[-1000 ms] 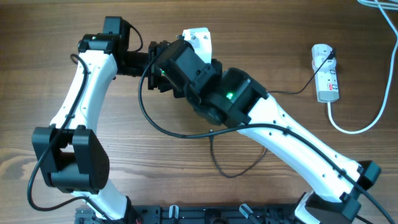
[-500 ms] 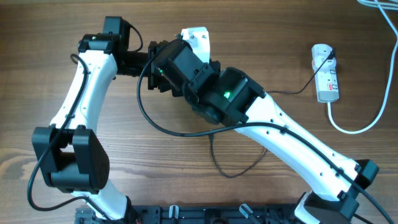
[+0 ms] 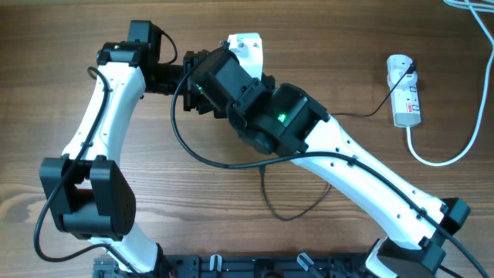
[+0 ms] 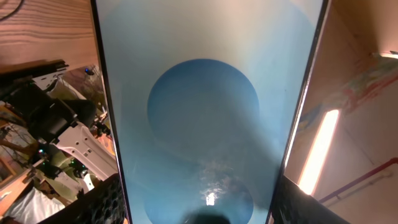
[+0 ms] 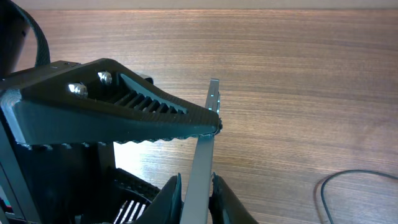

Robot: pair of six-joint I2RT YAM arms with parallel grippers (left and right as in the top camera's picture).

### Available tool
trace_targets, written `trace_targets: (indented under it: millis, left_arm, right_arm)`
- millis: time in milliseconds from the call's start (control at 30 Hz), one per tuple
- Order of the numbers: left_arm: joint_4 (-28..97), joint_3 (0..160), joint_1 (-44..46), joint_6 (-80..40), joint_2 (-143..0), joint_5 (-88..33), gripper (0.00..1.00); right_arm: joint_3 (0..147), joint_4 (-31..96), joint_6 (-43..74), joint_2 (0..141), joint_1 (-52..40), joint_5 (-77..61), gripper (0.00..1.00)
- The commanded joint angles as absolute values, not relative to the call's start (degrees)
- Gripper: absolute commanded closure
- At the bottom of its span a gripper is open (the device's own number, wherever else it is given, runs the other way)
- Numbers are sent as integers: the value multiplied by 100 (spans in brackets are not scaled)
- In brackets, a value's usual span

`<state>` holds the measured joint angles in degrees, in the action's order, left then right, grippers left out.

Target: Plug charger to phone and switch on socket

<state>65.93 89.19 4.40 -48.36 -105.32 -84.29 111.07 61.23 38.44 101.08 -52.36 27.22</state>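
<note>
Hardly anything has shifted. Phone [image 4: 205,112] sits upper centre overhead, with left gripper [image 4: 199,202] clamped across its sides and right gripper [image 5: 194,193] closing around its thin edge. Rigid, slick, breakable glass, so hold the edges and leave the port clear.

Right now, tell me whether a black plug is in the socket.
Yes: overhead, a black plug sits in the white socket's upper end, its thin cable trailing left.

The phone [image 4: 211,112] runs off the left wrist view's top and bottom.
</note>
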Motion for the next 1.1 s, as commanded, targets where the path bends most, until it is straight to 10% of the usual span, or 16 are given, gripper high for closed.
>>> trace_targets:
  millis: [0,333,633,833,1067]
  left_arm:
    - [6576,8927,440,-4840,-10339,-8785,36]
    - [6573,8927,440,-4840,-10339,-8783,34]
    - [6532,8927,440,-4845,-10339,-8783,0]
    - [6532,8927,438,-4847,-10339,-8783,0]
    - [6488,8927,434,-4853,-10339,-8777,36]
  right_arm:
    - [11203,6130,4071,10180,-5245,2869,85]
    - [11203,6097,4095,10180,-5245,2871,96]
    - [11203,6001,5290,10180,-5242,3223,96]
    - [11207,5999,6652,10138,-5242,3538,96]
    - [11207,6031,9904,9920,-5242,3555,96]
